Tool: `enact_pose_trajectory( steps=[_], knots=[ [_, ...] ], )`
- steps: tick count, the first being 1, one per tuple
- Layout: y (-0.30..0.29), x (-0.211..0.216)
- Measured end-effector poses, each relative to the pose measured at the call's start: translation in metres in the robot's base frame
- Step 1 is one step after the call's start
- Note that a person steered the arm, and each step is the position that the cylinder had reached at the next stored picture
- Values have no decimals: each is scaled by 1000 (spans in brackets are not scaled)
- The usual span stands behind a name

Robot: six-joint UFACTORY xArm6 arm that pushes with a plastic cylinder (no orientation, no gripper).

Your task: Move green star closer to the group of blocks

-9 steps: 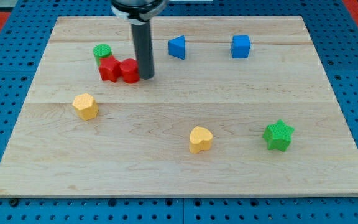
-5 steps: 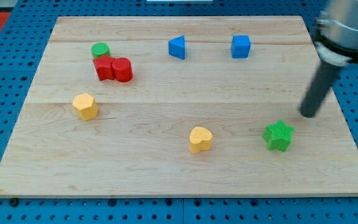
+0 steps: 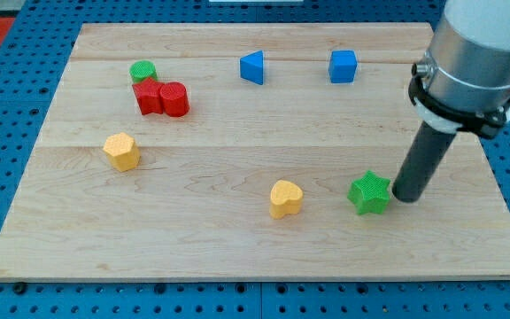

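Observation:
The green star lies on the wooden board at the lower right. My tip stands just to the star's right, touching or nearly touching it. At the upper left a green cylinder sits against two red blocks, forming a tight group. A yellow heart lies to the left of the star.
A yellow hexagonal block lies at the left. A blue triangular block and a blue cube sit near the view's top. The arm's grey body hangs over the right edge.
My tip went from beside the red blocks to the right side, then moved level to the star's right. The green star has slid left, toward the yellow heart.

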State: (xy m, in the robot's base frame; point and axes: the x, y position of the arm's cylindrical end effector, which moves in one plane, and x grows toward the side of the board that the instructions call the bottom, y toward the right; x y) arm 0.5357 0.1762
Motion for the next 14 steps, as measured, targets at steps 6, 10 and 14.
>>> enact_pose_trajectory(
  steps=[6, 10, 14],
  knots=[
    [-83, -73],
    [-147, -176],
    [-200, -184]
  ],
)
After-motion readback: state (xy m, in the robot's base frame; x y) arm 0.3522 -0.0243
